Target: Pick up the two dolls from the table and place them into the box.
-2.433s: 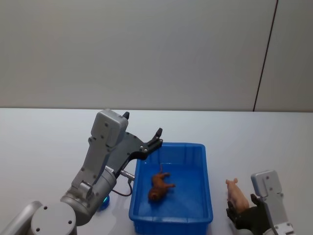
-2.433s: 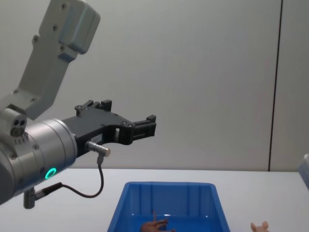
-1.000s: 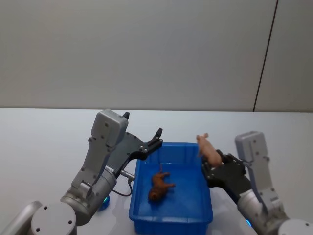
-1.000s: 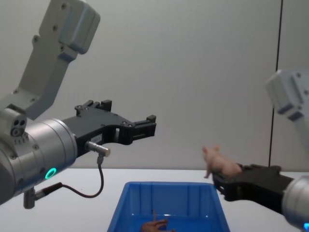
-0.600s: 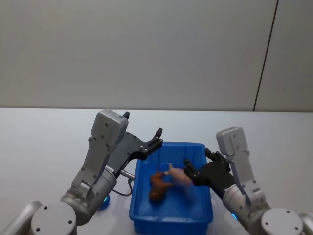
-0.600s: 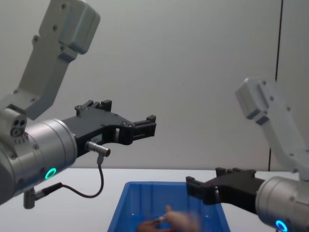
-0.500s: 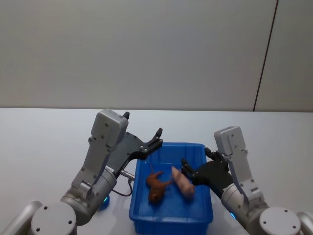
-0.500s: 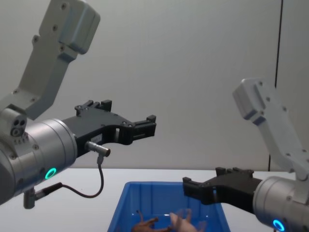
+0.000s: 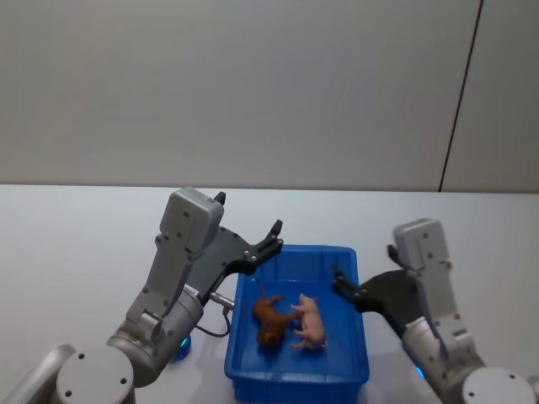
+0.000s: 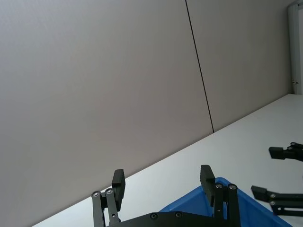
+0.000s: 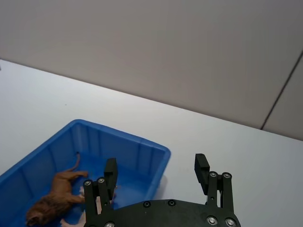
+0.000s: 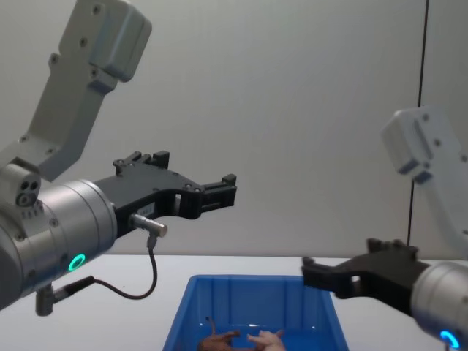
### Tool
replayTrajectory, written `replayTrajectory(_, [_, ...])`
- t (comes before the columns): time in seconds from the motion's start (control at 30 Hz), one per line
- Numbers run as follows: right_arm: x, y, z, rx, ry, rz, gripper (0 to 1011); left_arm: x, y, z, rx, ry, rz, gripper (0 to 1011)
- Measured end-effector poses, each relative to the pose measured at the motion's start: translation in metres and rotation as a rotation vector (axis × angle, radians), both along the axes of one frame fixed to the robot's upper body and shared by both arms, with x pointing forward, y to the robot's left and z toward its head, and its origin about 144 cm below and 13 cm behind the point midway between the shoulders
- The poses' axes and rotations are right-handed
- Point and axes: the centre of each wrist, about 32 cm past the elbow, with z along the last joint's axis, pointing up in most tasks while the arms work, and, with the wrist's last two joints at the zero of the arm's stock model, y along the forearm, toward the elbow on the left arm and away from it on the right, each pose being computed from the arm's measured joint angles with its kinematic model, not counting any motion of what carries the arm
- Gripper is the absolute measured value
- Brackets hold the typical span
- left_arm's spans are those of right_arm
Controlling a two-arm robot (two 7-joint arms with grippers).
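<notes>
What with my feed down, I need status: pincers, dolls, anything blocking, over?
Left pincer open, empty, raised at box's left. Right pincer open, empty, at box's right. Pink doll and brown doll lying in box. Nothing blocking.

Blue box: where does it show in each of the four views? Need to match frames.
Head view: the box sits lower centre.
Left wrist view: one corner of it pokes up just past the left gripper.
Right wrist view: it lies beyond the right gripper, with the brown doll inside.
Chest view: bottom centre, cut by the frame edge.
Shared landmark: the dark wall seam.
</notes>
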Motion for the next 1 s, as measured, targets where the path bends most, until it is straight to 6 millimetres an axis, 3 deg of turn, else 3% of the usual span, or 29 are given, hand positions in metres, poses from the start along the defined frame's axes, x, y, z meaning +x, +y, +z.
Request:
replayTrajectory(0.5, [-0.032,-0.029,-0.003,-0.016,-0.034,-0.19,1001,0.0,0.0,0.0,0.0,0.0,0.0,1001])
replayTrajectory(1.0, [-0.045,-0.04,-0.003,-0.022,-0.042,-0.256,1001,-0.002,0.001,-0.001,-0.003,0.022,0.017,1001])
